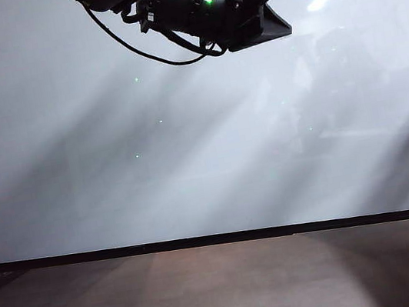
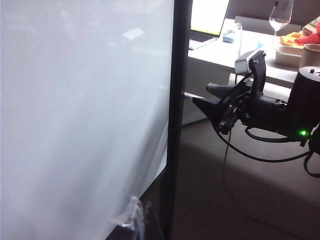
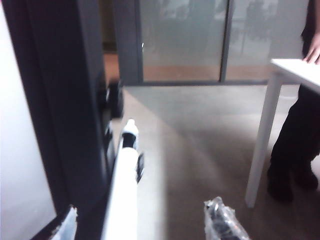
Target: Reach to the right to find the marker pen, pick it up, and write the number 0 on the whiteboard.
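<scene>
Exterior view gives me the whiteboard (image 1: 109,137) filling the frame. My right gripper (image 1: 264,11) hangs, jaws spread, near the board's right edge. Its wrist camera shows the marker pen (image 3: 124,180) standing between the fingers. My left gripper (image 2: 134,212) is plainly visible; I cannot tell its state.

You have a brown floor (image 1: 211,293) under you, lit in a pale streak. Behind, frosted glass panels (image 3: 182,37) in dark frames line the far wall. A white table (image 3: 295,67) stands near (someone in dark trousers (image 3: 300,135) beside it), and a cluttered desk (image 2: 250,55) carries what may be a laptop (image 2: 207,22).
</scene>
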You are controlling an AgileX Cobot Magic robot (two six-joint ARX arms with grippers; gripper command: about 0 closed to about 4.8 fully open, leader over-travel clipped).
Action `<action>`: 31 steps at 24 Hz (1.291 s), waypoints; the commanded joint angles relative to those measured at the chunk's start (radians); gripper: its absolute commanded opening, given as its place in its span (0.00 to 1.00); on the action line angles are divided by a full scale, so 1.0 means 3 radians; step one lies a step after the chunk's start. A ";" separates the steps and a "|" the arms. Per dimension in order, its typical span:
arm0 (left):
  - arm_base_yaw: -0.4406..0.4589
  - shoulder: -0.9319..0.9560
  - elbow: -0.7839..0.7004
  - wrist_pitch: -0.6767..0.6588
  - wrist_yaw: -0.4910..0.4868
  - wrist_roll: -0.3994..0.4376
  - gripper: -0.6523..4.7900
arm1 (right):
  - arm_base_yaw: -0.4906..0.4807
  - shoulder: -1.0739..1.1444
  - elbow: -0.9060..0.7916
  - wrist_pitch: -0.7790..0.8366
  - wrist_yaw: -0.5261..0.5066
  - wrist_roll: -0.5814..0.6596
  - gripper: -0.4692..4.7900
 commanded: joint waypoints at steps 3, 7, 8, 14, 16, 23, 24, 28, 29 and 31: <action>-0.0006 -0.0010 0.0018 -0.0023 0.0010 0.0000 0.11 | 0.0029 0.0071 0.0050 0.0148 -0.0006 -0.0172 0.71; -0.0006 -0.0010 0.0019 -0.0046 0.0010 0.0004 0.11 | 0.0122 0.0072 0.0051 0.0151 0.0006 -0.0277 0.71; -0.0005 -0.0010 0.0019 -0.0057 0.0010 0.0004 0.11 | 0.0123 0.0097 0.0066 0.0156 0.0005 -0.0284 0.71; -0.0003 -0.0010 0.0019 -0.0156 0.0010 0.0013 0.11 | 0.0112 0.0149 0.0170 0.0126 0.0080 -0.0258 0.71; 0.0004 -0.0010 0.0019 -0.0159 0.0010 0.0013 0.11 | 0.0112 0.0149 0.0170 0.0053 0.0081 -0.0235 0.70; 0.0013 -0.0010 0.0019 -0.0160 0.0010 0.0037 0.11 | 0.0103 0.0149 0.0170 0.0057 0.0094 -0.0182 0.58; 0.0013 -0.0010 0.0019 -0.0161 0.0010 0.0037 0.11 | 0.0102 0.0149 0.0170 0.0057 0.0094 -0.0182 0.52; 0.0013 -0.0010 0.0019 -0.0309 0.0010 0.0042 0.11 | 0.0097 0.0149 0.0170 0.0056 0.0093 -0.0183 0.43; 0.0013 -0.0010 0.0019 -0.0338 0.0010 0.0098 0.11 | 0.0097 0.0149 0.0170 0.0056 0.0093 -0.0183 0.43; 0.0013 -0.0010 0.0019 -0.0334 0.0010 0.0099 0.11 | 0.0097 0.0149 0.0170 0.0056 0.0093 -0.0183 0.43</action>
